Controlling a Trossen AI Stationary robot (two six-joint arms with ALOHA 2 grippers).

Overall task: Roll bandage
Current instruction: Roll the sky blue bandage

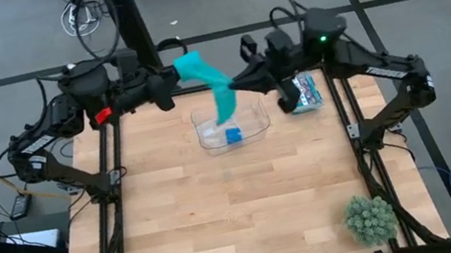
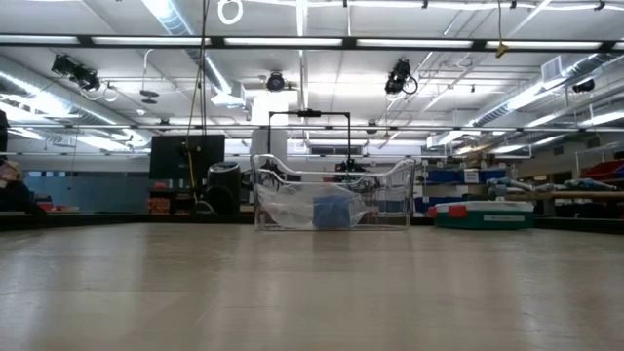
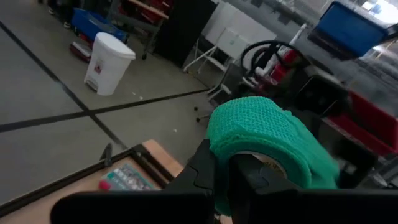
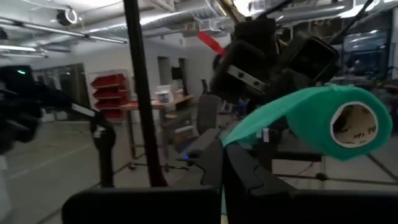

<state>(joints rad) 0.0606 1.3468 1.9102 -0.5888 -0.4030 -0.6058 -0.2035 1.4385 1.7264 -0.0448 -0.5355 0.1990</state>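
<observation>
Bandage [image 1: 210, 81]: one, teal-green. It is held in the air above the far part of the worktop [image 1: 240, 208], over a clear tray [image 1: 256, 129]. The rolled part is seen at the left end effector [image 1: 170, 87]; a loose strip runs from the roll toward the right end effector [image 1: 241, 82] and hangs down toward the tray.

Left end effector: one, at about 11 o'clock of the worktop. Its fingers are pressed nearly together on the roll, which is seen wrapped at the fingertips in the left wrist view [image 3: 261, 140].

Right end effector: one, at about 1 o'clock of the worktop. Its fingers are pressed together, pinching the strip of the bandage just beside the roll, as seen in the right wrist view [image 4: 267, 121].

Tray: one, clear plastic, at 12 o'clock of the worktop; a blue roll [image 1: 233, 134] lies inside it.

Packet [image 1: 304, 94]: one, at 1 o'clock, near the right arm.

Plant [image 1: 370, 218]: one, green, at 5 o'clock of the worktop.
</observation>
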